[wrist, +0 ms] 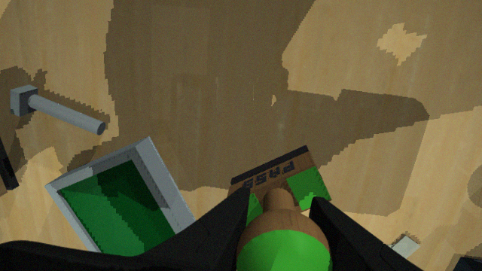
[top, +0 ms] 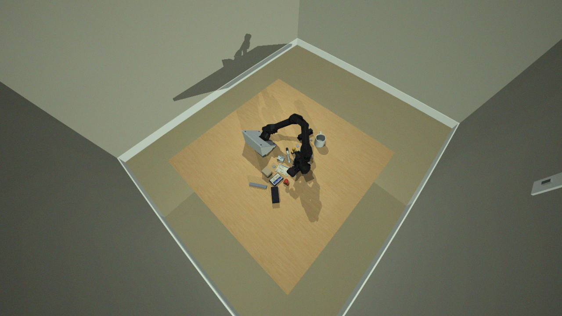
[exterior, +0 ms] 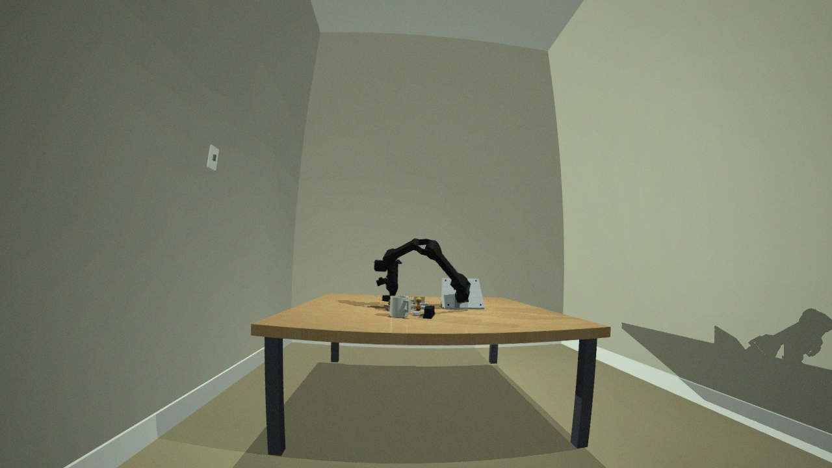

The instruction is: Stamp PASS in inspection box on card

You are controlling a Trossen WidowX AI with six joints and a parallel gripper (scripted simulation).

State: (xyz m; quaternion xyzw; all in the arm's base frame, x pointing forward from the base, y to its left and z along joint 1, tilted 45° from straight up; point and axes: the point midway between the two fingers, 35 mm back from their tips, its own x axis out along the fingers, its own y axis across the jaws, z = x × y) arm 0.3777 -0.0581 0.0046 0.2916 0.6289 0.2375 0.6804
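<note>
My gripper's fingers stand apart on either side of the PASS stamp (wrist: 283, 250), clear of its neck below the round green-topped knob. The stamp's brown wooden base shows dark PASS lettering, a black edge strip and green patches. Whether its base touches the bench or hangs just above it I cannot tell. The white card (top: 282, 169) lies beside the arm's wrist in the top view, partly hidden; its box is too small to make out. The stamp pad (top: 276, 179), with a blue and white labelled top, lies next to the card.
A grey tray with a green inside (wrist: 124, 211) is left of the stamp, and a grey bolt-like part (wrist: 68, 113) lies beyond it. Near the card are a red-topped stamp (top: 286, 181), tan block (top: 266, 172), black block (top: 275, 195) and grey bar (top: 257, 185). A mug (top: 320, 140) (exterior: 398, 306) stands farther off.
</note>
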